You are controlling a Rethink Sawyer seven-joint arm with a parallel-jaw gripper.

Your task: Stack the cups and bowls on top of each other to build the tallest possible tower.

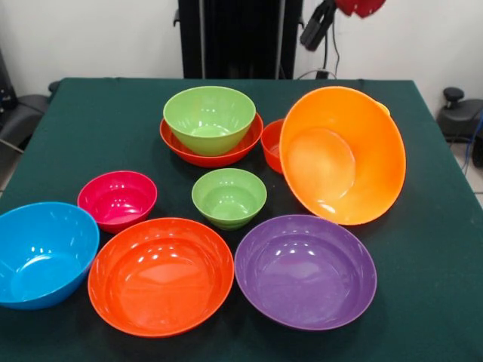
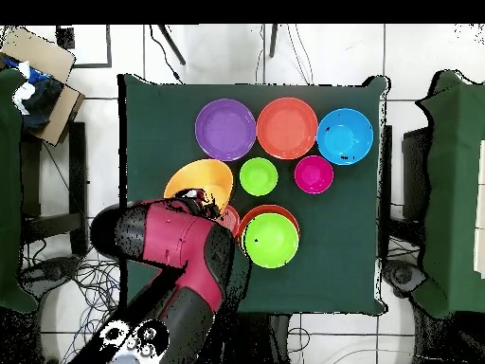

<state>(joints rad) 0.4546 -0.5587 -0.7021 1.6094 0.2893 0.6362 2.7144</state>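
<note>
A lime green bowl [image 1: 210,115] sits nested in a wide red-orange bowl [image 1: 192,152] at the table's far middle; this is the tower [image 2: 270,237]. To its right a large orange bowl [image 1: 343,154] stands tilted, its opening facing the front camera, beside a small red-orange bowl [image 1: 272,143]. A yellow-orange sliver [image 1: 385,108] peeks from behind its rim; no cup shows plainly. A small lime green bowl [image 1: 229,197], a magenta [image 1: 117,200], a blue [image 1: 41,253], a big red-orange [image 1: 160,275] and a purple bowl [image 1: 306,270] lie singly in front. The arm [image 2: 175,251] holds the gripper [image 2: 197,199] high above the table.
The green table [image 1: 423,226] has bare cloth along its right side and far left corner. A cardboard box [image 2: 38,57] lies on the floor off one corner. Green-draped furniture [image 2: 459,190] stands beside the table, and cables trail near the robot's base.
</note>
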